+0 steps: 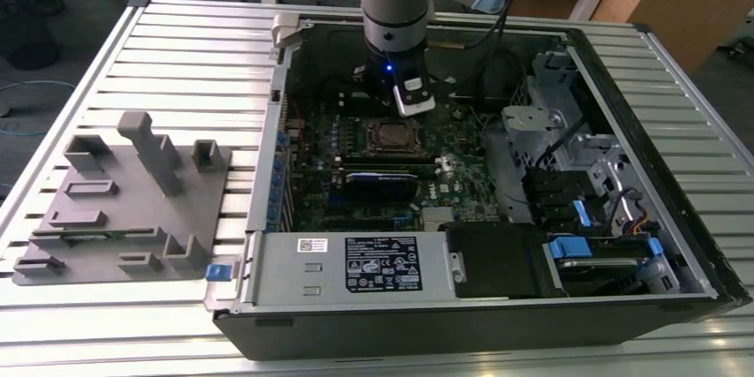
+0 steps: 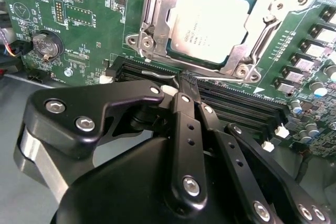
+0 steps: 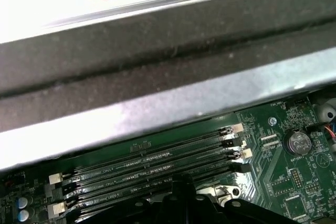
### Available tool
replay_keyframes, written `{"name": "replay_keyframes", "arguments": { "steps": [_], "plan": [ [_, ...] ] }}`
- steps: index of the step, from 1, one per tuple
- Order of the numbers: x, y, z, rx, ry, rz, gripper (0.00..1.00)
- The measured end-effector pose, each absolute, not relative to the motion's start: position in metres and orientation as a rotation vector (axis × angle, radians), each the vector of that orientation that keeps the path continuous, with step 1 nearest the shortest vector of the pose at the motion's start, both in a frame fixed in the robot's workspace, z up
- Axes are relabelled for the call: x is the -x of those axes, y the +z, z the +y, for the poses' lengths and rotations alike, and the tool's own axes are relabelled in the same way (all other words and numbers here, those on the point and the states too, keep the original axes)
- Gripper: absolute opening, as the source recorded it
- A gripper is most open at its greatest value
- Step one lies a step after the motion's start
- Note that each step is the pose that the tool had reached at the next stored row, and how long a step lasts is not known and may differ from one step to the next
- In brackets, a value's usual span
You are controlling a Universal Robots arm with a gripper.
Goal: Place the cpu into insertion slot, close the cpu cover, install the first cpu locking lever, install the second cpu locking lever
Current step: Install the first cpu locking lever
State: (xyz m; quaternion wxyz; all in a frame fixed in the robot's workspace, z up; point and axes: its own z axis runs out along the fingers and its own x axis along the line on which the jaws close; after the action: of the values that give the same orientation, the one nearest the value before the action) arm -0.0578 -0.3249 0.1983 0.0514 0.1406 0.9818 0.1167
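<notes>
Silver-grey cpu [image 2: 210, 19] sits under the closed cpu cover [image 2: 157, 22]

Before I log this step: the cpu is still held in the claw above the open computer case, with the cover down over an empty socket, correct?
Not quite. The second wrist view shows the cpu already seated in the insertion slot, the cpu cover down around it; the claw holds nothing.

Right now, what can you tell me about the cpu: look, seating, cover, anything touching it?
The cpu is a flat square chip with a dull silver-grey metal top and faint print. It lies level in the insertion slot, framed by the silvery cpu cover, whose cut-out leaves its top bare. The gripper sits beside the socket, over the black memory slots, not touching it.
</notes>
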Motion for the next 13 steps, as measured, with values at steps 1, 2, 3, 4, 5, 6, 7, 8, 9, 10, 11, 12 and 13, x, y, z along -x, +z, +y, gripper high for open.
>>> {"name": "replay_keyframes", "arguments": {
  "steps": [1, 2, 3, 4, 5, 6, 7, 8, 9, 10, 11, 12, 13],
  "plan": [
    [0.0577, 0.1983, -0.3246, -0.428, 0.355, 2.987, 0.11],
    [0.0576, 0.1982, -0.3243, -0.428, 0.355, 2.987, 0.11],
    [0.0575, 0.1982, -0.324, -0.428, 0.355, 2.987, 0.11],
    [0.0574, 0.1982, -0.3237, -0.428, 0.353, 2.987, 0.11],
    [0.0573, 0.1982, -0.3234, -0.428, 0.351, 2.987, 0.11],
    [0.0573, 0.1982, -0.3234, -0.427, 0.348, 2.988, 0.11],
    [0.0573, 0.1981, -0.3234, -0.427, 0.344, 2.988, 0.11],
    [0.0573, 0.1981, -0.3234, -0.427, 0.339, 2.988, 0.11],
    [0.0573, 0.1981, -0.3234, -0.427, 0.335, 2.988, 0.11],
    [0.0573, 0.198, -0.3234, -0.426, 0.33, 2.988, 0.11],
    [0.0573, 0.1979, -0.3234, -0.426, 0.326, 2.988, 0.11],
    [0.0572, 0.1978, -0.3234, -0.426, 0.323, 2.988, 0.11],
    [0.0572, 0.1976, -0.3234, -0.426, 0.32, 2.988, 0.11]
  ]
}}
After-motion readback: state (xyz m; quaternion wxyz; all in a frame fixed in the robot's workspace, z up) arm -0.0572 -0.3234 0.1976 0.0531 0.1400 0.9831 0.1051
